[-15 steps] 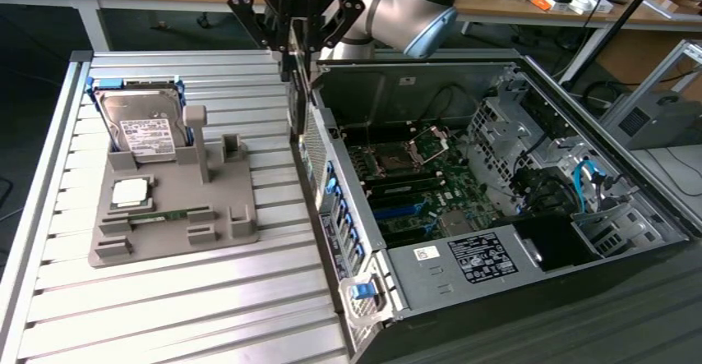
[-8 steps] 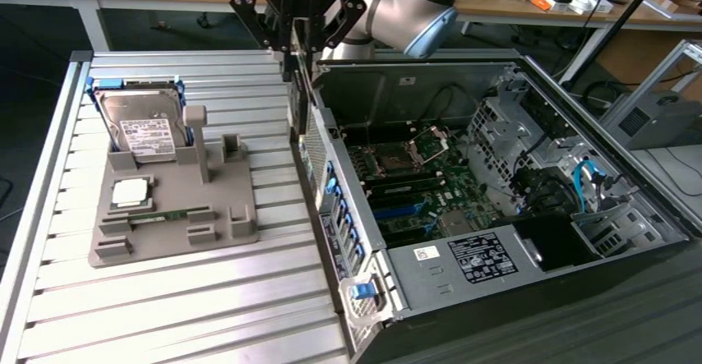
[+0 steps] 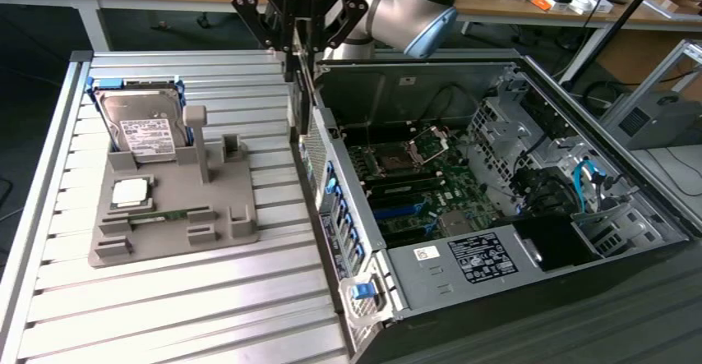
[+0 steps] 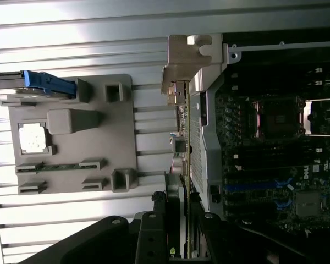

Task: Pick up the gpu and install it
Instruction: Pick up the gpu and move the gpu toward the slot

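**A:** Where's the gpu [image 3: 297,101]?

**B:** In your jaws. They're clamped on it and it's held on edge. In the exterior view it's a thin dark strip hanging under the arm [image 3: 412,11], just beside the case [image 3: 329,163] rear wall, on the holder [image 3: 236,216] side. I can't tell whether it touches the wall.

**A:** Does the wrist view add anything?

**B:** Yes. You get the silver bracket [image 4: 181,60] and the card edge running back between the fingers [image 4: 158,220]. The motherboard [image 4: 275,165] sits past the wall.

**A:** And the exterior view?

**B:** It gives you the drive [image 3: 143,130] face with its label, upright in the holder. The cpu [image 3: 130,191] lies flat there too, and the memory stick stands on its long edge. All of that is on the tabletop [image 3: 164,298] at the exterior view's left, apart from the gpu. In the wrist view the drive is just an edge with a blue strip.
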Available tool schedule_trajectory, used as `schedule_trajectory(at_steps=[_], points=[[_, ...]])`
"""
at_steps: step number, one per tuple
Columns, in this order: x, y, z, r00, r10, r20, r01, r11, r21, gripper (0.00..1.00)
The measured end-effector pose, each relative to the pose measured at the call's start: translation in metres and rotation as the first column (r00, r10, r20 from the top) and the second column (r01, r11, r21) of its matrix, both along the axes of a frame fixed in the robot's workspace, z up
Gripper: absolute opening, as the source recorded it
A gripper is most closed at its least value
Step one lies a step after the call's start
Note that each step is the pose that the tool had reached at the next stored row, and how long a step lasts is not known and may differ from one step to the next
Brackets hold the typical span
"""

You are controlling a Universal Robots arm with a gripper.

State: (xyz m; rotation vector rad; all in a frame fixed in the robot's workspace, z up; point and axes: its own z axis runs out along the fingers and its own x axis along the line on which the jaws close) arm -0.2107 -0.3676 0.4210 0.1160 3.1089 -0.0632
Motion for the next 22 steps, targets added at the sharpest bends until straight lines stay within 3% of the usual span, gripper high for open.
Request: schedule_trajectory(at_steps=[22], points=[[0.005, 0.0, 0.0, 1.0, 0.0, 0.0001, 0.0, 1.0, -0.0064, 0.27]])
